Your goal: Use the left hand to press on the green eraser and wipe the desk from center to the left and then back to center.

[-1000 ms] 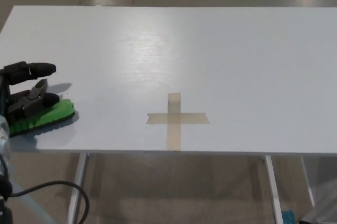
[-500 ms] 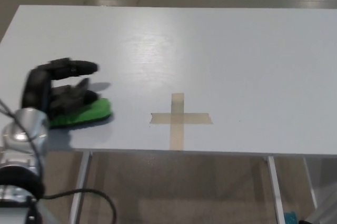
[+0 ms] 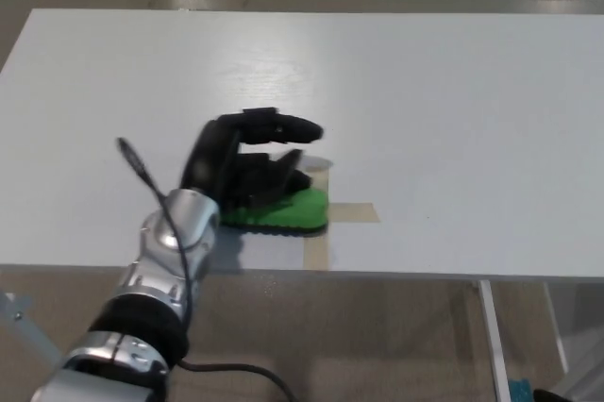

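Note:
The green eraser lies flat on the white desk, over the tape cross near the front middle. My left hand rests on top of the eraser, its black fingers pointing right and pressing down on it. The silver forearm comes up from the lower left. Most of the cross is hidden beneath the eraser and hand. My right hand does not show.
The desk's front edge runs just below the eraser. White table legs stand beneath. A black cable loops off the left wrist. Tan floor lies beyond the far edge.
My left hand has slid the eraser rightward from the desk's left edge to the tape cross at the centre. The view shifted slightly early on.

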